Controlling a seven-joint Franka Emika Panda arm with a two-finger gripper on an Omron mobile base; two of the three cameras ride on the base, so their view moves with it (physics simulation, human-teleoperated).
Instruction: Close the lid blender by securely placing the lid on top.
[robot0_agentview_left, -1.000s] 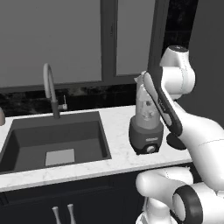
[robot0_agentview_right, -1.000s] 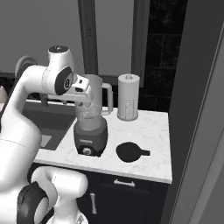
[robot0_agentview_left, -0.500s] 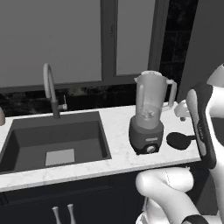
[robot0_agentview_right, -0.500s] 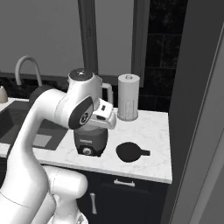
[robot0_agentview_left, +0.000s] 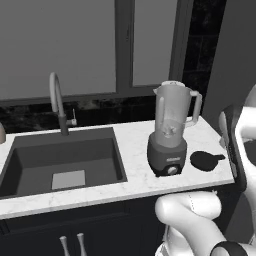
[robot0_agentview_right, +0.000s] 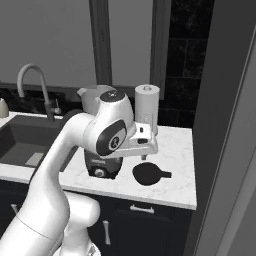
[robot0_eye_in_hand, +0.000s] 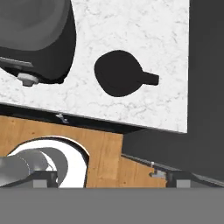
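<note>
Hand view – black lid (robot0_eye_in_hand: 121, 78) lies flat at upper centre, right of the blender (robot0_eye_in_hand: 37, 41); whether the pincer is clenched cannot be told.

Matt black lid (robot0_eye_in_hand: 119, 73) lies on white veined marble counter (robot0_eye_in_hand: 131, 26).

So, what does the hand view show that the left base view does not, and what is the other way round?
Only the hand view shows the wooden floor below the counter edge. Only the left base view shows the sink, the faucet and the clear jar of the blender. Both show the lid lying flat on the marble counter beside the blender base, apart from it.
</note>
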